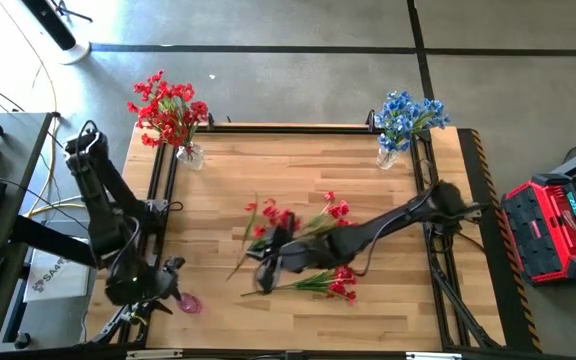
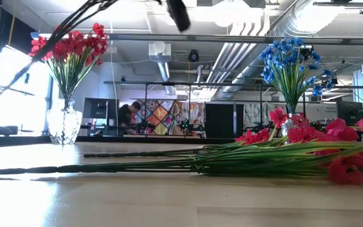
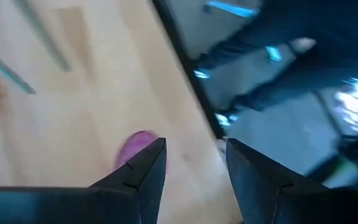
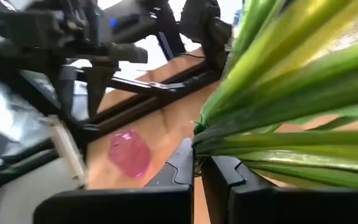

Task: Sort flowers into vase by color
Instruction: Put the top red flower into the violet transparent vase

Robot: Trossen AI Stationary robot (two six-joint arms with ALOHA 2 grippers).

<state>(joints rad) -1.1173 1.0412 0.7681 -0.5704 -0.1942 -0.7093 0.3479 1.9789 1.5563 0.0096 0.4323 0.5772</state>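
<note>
Flowers (image 1: 313,228), red-bloomed with slim green stems, lay on the wooden worktop (image 1: 388,290). The right end effector (image 4: 199,167) was clamped on their stems; the left end effector (image 3: 194,163) gaped empty.

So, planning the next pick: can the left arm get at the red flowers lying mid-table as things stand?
Probably not cleanly. The right gripper is shut on stems of the loose red flowers, its arm lying across the pile, while the left gripper sits open near the table's front left edge.

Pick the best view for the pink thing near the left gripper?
Right wrist view: the pink thing lies sharp and whole on the table. High view shows it small beside the left gripper. Left wrist view half hides it behind a finger. Low view misses it.
</note>
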